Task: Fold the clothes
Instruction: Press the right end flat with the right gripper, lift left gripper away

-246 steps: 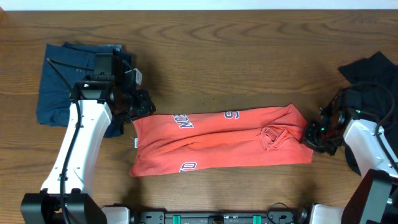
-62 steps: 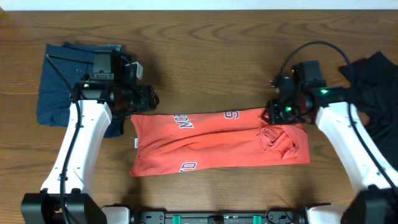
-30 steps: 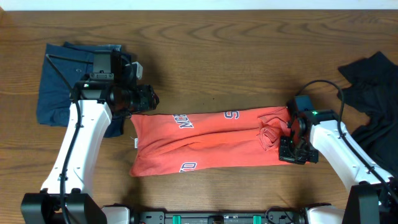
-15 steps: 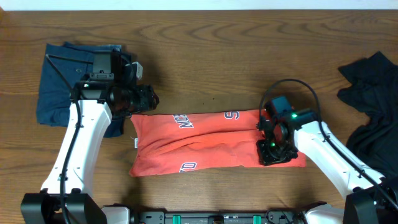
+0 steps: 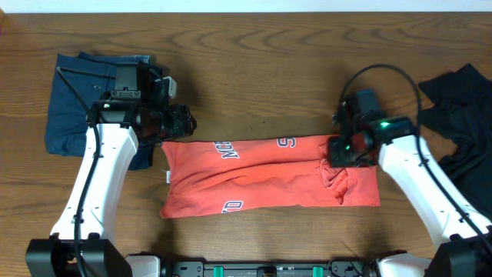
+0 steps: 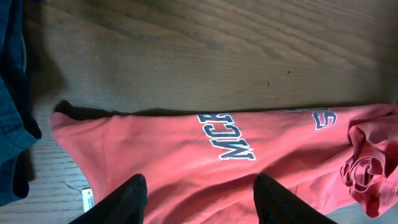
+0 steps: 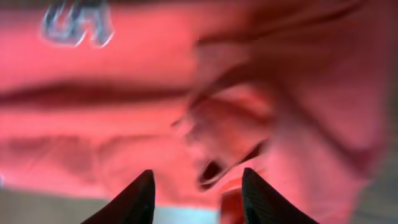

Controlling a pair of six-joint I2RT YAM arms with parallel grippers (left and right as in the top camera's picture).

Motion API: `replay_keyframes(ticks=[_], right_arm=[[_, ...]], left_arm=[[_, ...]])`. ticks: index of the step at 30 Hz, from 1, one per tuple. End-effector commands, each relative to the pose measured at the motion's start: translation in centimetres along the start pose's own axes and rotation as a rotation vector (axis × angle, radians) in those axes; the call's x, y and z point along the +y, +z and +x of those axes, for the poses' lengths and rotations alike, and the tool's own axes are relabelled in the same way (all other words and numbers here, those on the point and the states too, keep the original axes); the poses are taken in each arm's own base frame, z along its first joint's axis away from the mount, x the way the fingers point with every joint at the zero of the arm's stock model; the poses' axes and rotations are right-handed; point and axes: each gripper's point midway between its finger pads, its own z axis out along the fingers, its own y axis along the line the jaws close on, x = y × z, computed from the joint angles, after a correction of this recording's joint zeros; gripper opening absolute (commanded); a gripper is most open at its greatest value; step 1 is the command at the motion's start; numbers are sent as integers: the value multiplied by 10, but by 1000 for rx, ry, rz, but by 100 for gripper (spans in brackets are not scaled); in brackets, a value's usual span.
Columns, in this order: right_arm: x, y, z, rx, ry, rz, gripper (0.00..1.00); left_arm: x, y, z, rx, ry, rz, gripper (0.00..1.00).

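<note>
Overhead, the coral T-shirt (image 5: 261, 173) lies in a long band on the table (image 5: 261, 69). My left gripper (image 6: 199, 190) gapes empty above its lettered end. My right gripper (image 7: 198, 186) is spread over the bunched end, holding nothing.

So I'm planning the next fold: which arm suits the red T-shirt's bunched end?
Right, probably: the right gripper hangs open over the T-shirt's bunched end; the left gripper sits at its far end.
</note>
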Motion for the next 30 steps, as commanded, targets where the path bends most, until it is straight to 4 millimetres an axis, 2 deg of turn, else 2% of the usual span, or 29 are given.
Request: replay_keyframes(ticks=[1, 8, 9, 11, 12, 15, 17, 19, 21, 27, 28, 29, 30], right_arm=[[-38, 1, -6, -15, 84, 152, 42], [-43, 27, -3, 62, 92, 172, 41], [-43, 30, -2, 70, 93, 174, 35], [-38, 36, -1, 86, 94, 151, 6], [-34, 37, -1, 91, 95, 122, 1], [-18, 38, -5, 82, 97, 35, 1], [2, 38, -10, 74, 77, -83, 1], [24, 35, -14, 65, 37, -208, 1], [31, 33, -16, 60, 35, -253, 1], [27, 35, -15, 62, 37, -231, 1], [23, 36, -16, 57, 37, -204, 11], [18, 37, -17, 51, 38, -175, 31], [13, 37, -17, 49, 41, -152, 42]], left_arm=[[-3, -7, -5, -24, 16, 9, 57], [-3, -7, -5, -25, 16, 9, 57], [-3, -7, -5, -25, 16, 9, 57], [-3, -7, -5, -25, 16, 9, 57], [-3, -7, -5, -25, 16, 9, 57], [-3, -7, -5, -25, 16, 9, 57], [-3, -7, -5, -25, 16, 9, 57], [-3, -7, -5, -25, 16, 9, 57], [-3, -7, -5, -25, 16, 9, 57], [-3, -7, -5, -25, 16, 9, 57], [-3, -7, -5, -25, 16, 9, 57], [-3, -7, -5, -25, 16, 9, 57], [-3, -7, -5, -25, 16, 9, 57]])
